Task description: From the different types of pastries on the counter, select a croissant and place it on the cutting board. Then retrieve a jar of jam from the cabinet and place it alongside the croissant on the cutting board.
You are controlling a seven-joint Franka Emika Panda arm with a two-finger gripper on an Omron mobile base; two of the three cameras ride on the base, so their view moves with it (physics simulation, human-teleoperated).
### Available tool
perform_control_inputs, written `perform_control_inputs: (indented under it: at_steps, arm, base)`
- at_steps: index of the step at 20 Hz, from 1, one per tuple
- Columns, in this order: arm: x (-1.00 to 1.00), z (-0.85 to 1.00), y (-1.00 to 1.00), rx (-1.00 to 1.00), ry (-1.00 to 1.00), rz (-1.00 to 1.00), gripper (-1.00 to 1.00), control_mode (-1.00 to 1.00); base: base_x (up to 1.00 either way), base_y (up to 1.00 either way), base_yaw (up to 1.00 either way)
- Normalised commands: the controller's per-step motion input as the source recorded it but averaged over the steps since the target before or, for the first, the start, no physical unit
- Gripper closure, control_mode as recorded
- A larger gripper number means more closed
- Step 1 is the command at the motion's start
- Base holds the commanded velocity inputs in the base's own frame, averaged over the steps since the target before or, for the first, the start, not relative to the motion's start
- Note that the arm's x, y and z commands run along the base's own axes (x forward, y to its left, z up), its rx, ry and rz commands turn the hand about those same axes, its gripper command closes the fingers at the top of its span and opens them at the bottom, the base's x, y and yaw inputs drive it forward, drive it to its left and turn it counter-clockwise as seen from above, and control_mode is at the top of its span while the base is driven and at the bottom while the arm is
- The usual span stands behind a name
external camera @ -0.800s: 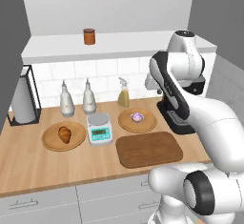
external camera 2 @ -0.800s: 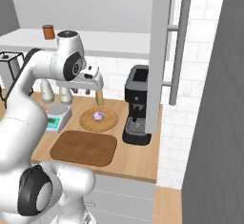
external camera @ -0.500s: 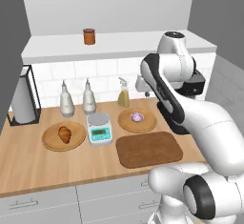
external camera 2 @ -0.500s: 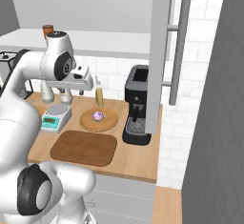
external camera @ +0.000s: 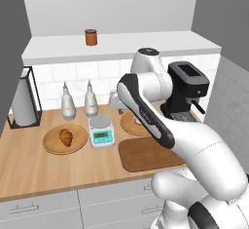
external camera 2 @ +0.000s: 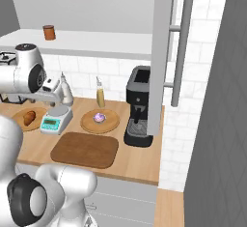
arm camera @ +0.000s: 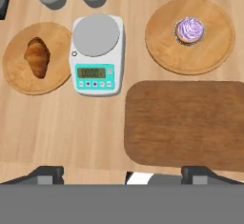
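Observation:
The golden-brown croissant (external camera: 65, 137) (external camera 2: 30, 117) (arm camera: 37, 56) lies on a round wooden plate (arm camera: 14, 77) at the counter's left. A purple-and-white pastry (arm camera: 190, 30) (external camera 2: 99, 118) sits on the second round plate. In front of that plate the dark cutting board (external camera: 146, 154) (external camera 2: 86, 149) (arm camera: 186, 125) lies bare. My gripper (external camera: 115, 101) (external camera 2: 53, 93) (arm camera: 125, 174) hangs open and empty high above the counter, over the scale and the board's left edge. The reddish-brown jam jar (external camera: 90, 37) (external camera 2: 48, 32) stands on the white cabinet shelf (external camera: 146, 45).
A white scale (external camera: 100, 130) (arm camera: 96, 54) sits between the two plates. Two grey bottles (external camera: 68, 104) and a yellow spray bottle (external camera 2: 100, 95) line the back wall. A black coffee machine (external camera: 187, 89) stands at the right and a paper towel holder (external camera: 22, 101) at the far left.
The arm has swung left: the hand went from above the purple pastry's plate to above the scale. Nothing on the counter has moved.

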Motion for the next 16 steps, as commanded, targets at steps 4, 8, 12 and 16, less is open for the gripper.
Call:
perform_control_inputs:
  at_steps: [4,8,12,16]
  arm:
    - [-0.16,-0.47,1.0,0.06,0.06,0.01,-1.0,-1.0]
    - [0.0,-0.52,1.0,0.03,0.11,0.03,-1.0,-1.0]
    - [0.01,-0.16,0.64,0.06,0.04,0.01,-1.0,-1.0]
    - [0.03,-0.02,0.68,0.01,0.09,0.0,-1.0,-1.0]
  base:
    - [0.0,0.0,0.0]
    - [0.0,0.0,0.0]
    - [0.0,0.0,0.0]
    - [0.0,0.0,0.0]
